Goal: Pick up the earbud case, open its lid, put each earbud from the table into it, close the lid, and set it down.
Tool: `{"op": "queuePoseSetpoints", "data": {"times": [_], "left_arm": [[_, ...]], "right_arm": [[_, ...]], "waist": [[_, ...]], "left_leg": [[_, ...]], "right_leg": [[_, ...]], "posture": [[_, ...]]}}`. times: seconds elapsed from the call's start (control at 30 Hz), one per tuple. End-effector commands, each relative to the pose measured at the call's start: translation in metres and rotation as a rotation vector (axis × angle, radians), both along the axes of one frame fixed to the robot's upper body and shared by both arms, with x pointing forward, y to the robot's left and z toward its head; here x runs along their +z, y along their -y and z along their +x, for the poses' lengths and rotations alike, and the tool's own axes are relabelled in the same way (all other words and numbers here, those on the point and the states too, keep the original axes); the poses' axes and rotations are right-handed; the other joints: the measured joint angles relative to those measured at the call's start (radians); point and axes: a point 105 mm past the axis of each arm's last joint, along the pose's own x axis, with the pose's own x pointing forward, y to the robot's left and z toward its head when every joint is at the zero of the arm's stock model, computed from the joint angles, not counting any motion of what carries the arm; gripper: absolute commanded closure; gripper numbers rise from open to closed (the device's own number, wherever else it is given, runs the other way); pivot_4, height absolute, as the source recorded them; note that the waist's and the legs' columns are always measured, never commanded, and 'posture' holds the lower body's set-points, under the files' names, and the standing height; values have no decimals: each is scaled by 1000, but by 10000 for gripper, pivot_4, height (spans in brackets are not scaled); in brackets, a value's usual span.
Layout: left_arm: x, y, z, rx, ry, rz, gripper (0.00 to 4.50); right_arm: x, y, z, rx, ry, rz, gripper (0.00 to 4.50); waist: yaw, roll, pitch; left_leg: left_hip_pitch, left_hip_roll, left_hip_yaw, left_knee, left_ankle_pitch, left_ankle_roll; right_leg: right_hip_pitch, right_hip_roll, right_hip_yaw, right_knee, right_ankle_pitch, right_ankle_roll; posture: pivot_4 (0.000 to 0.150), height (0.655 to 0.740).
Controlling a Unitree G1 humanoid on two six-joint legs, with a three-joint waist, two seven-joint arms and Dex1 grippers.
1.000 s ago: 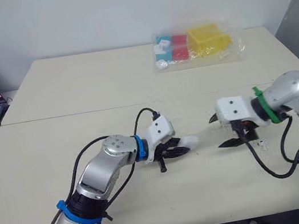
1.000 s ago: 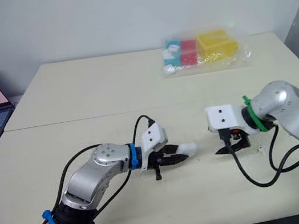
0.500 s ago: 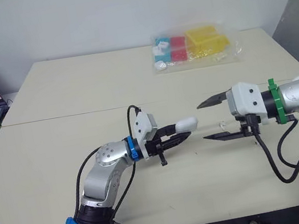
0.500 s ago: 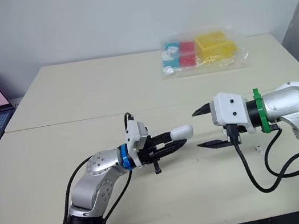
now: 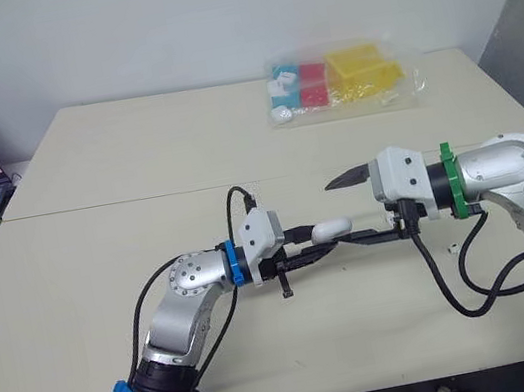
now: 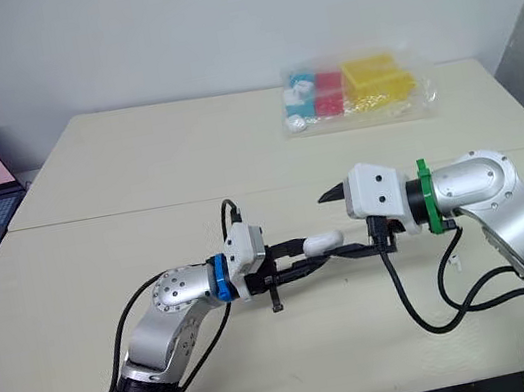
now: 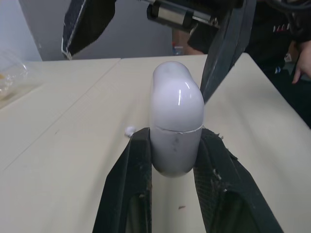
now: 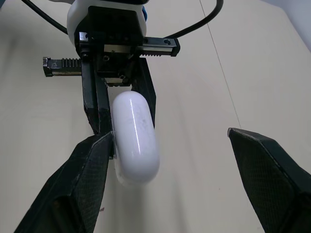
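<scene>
At the centre of the frame, my left gripper (image 5: pixel 323 243) is clamped on one end of the white earbud case (image 5: pixel 331 230), which has its lid closed and is held above the table (image 5: pixel 133 158). My right gripper (image 5: pixel 338 211) faces it, spread wide, with one finger just beside the case. A small white earbud (image 5: pixel 451 248) lies lower right.

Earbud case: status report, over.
Left gripper shut on earbud case, lid closed, off the table. Right gripper open around its free end. Two earbuds on table.
</scene>
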Motion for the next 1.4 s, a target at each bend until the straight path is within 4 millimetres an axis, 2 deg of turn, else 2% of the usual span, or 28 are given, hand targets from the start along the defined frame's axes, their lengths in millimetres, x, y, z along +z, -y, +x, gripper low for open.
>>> {"op": "queuePoseSetpoints", "data": {"times": [0.03,0.17,0.27,0.43,0.57,0.7,0.83,1.0,1.23,1.4], "left_arm": [[2,8,-11,-74,41,7,37145],[2,9,-11,-76,39,5,37145],[2,9,-8,-61,32,0,37145],[4,4,1,9,19,-28,37145],[2,1,-1,35,14,-29,37145],[-5,-5,-6,53,12,-15,37145],[-3,-7,-7,55,12,-16,37145],[3,-9,-4,54,14,-17,37145],[4,-8,-1,42,15,-7,37146],[3,-6,-4,36,8,-9,37145]], "right_arm": [[21,3,2,-17,63,32,5597],[20,4,1,-13,60,24,5597],[19,7,-8,17,7,16,5597],[34,30,-21,-34,-110,61,5597],[35,52,-23,-161,-189,96,5597],[-1,103,-18,-570,-247,81,5597],[-23,123,-21,-782,-265,129,5597],[-66,134,-41,-954,-315,164,5597],[-92,155,-39,-1133,-291,228,5597],[-106,153,-35,-1149,-322,275,5597]], "waist": [[0,0,0],[0,0,0],[0,0,0],[2,0,0],[2,0,0],[7,-1,-1],[4,0,-1],[3,0,-2],[-2,1,-3],[-2,1,-3]], "left_leg": [[0,0,0,0,0,0],[-1,0,0,0,0,0],[-1,0,0,0,0,0],[-2,0,0,0,0,0],[-2,0,0,0,0,0],[-2,0,0,-1,0,0],[-3,0,1,0,0,0],[-1,0,0,0,0,0],[0,0,1,0,0,0],[0,0,2,0,0,0]], "right_leg": [[0,0,0,0,0,0],[0,0,0,0,0,0],[-1,0,0,0,0,0],[-1,0,0,-1,1,-2],[-1,0,0,-1,1,-1],[-1,0,-1,-1,0,-1],[-2,-2,1,0,-1,2],[0,0,-1,0,-1,3],[0,0,1,0,0,4],[0,1,2,-1,0,4]], "posture": [[1500,7378],[1500,7378],[1500,7378],[1500,7378],[1500,7378],[1500,7378],[1500,7378],[1500,7378],[1500,7378],[1500,7378]]}}
